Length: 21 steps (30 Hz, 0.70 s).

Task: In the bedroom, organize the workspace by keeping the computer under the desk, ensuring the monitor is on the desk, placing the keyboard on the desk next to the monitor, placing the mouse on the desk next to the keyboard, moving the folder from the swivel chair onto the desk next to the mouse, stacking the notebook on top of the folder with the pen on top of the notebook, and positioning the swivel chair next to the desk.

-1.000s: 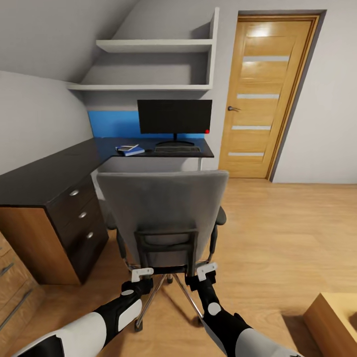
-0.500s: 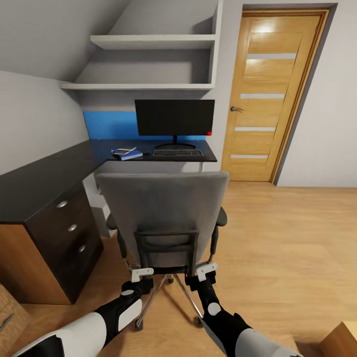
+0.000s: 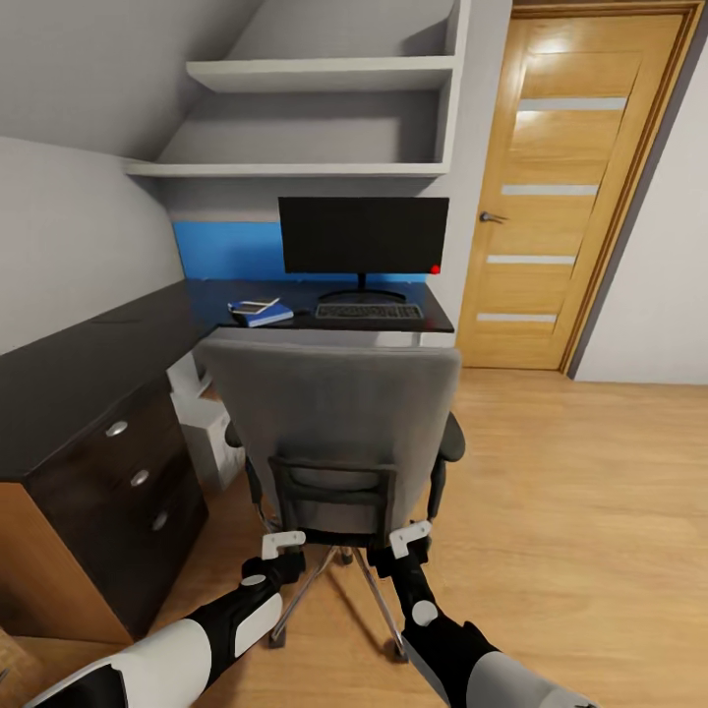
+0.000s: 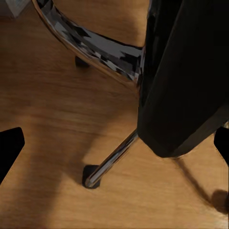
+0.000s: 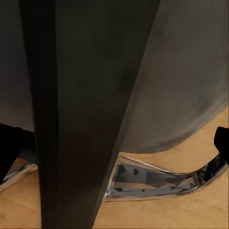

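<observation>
The swivel chair point(image 3: 334, 418) stands before me with its grey back toward me, facing the desk point(image 3: 88, 364). My left gripper point(image 3: 283, 541) and right gripper point(image 3: 410, 538) are both open at the black frame low on the chair's back. On the desk, the monitor point(image 3: 364, 236) stands at the far end with the keyboard point(image 3: 369, 312) in front of it. Left of the keyboard lies a blue flat stack point(image 3: 265, 314) with something white on top; folder, notebook and pen are too small to tell apart. The mouse is too small to make out. The computer point(image 3: 208, 433) sits under the desk.
Dark drawers with silver knobs point(image 3: 138, 479) close off the desk's near left side. White wall shelves point(image 3: 315, 74) hang above the monitor. A wooden door point(image 3: 580, 197) is at the right, with open wooden floor point(image 3: 580, 511) before it. The chrome chair leg point(image 4: 112, 160) ends in a castor point(image 4: 90, 179).
The camera has moved forward toward the desk and the view has shifted. The chair has kept its place against my grippers, so it has rolled closer to the desk.
</observation>
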Available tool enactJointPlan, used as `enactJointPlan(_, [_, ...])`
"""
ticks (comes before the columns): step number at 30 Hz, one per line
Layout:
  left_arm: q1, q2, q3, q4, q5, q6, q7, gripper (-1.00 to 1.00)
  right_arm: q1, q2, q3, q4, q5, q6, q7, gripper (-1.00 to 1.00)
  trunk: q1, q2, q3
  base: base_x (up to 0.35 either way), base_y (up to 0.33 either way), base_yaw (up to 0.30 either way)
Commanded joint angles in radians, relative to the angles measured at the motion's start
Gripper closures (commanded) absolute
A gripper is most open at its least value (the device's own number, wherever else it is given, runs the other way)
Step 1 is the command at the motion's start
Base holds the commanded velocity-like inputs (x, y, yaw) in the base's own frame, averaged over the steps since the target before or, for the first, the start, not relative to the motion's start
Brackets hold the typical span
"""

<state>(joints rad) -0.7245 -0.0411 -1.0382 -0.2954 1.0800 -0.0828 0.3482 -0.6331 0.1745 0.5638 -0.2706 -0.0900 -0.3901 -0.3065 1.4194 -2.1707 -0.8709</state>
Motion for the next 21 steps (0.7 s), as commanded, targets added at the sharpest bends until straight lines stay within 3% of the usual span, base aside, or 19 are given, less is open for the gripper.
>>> enactJointPlan(1, [-0.001,0.001,-0.002,0.001,0.006,-0.006,0.01,-1.0,-0.002,0.0,-0.005,0.002,-0.017,-0.011,-0.01,-1.0,0.0,0.0,-0.001,0.329,0.003,0.02])
enactJointPlan(21, [-0.001,0.001,-0.002,0.001,0.007,-0.005,0.009,-1.0,-0.002,0.0,-0.007,0.002,-0.017,-0.012,-0.008,-1.0,0.0,0.0,-0.001,0.329,0.016,0.002])
